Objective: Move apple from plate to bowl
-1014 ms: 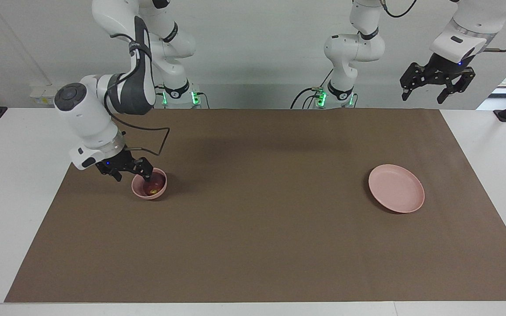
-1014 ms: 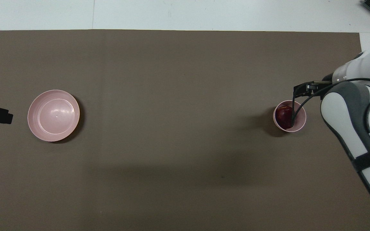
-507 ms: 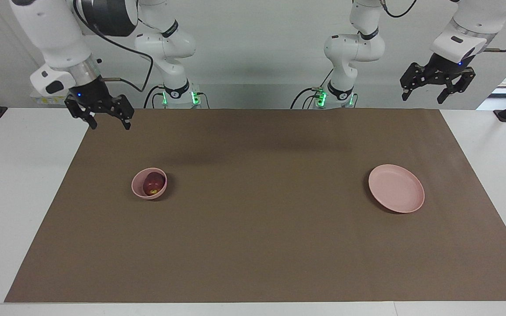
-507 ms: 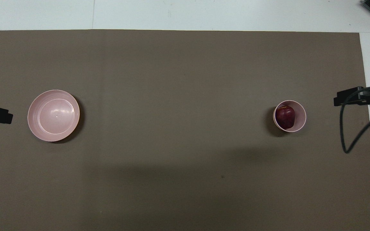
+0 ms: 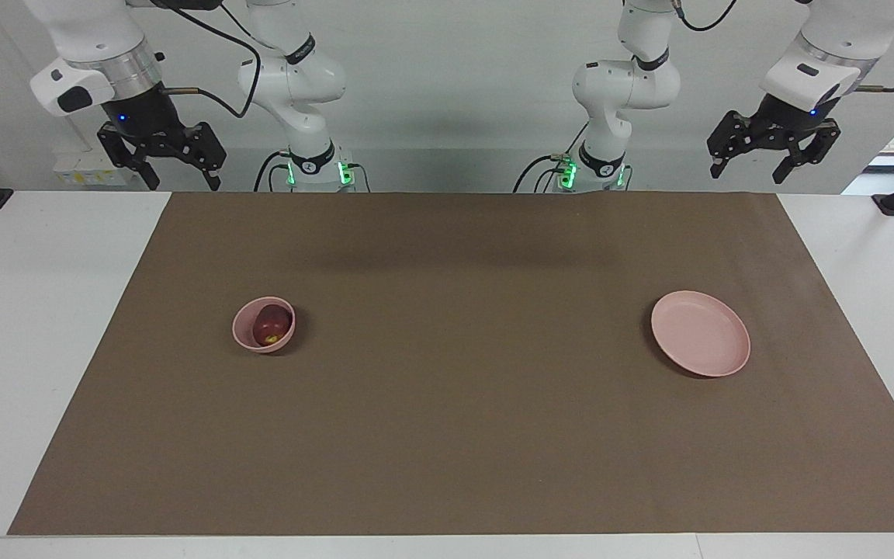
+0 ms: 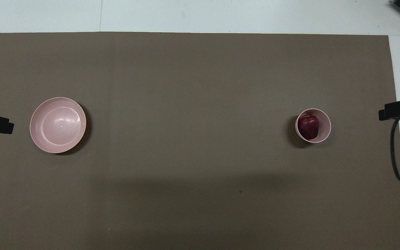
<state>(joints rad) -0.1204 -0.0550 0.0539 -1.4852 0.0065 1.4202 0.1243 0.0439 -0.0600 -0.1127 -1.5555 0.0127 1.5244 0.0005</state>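
Right gripper [image 5: 161,164] lifted clear of bowl [image 5: 244,332], jaws spread, empty. Apple [image 5: 272,324] sits inside, plate [image 5: 700,333] bare: you're done. Left gripper [image 5: 773,151] waits, spread.

Only the small deep pink bowl [image 5: 264,324] and wide flat pink plate [image 5: 700,333] interrupt the brown-covered worktop [image 5: 462,404]; both claws hang high.
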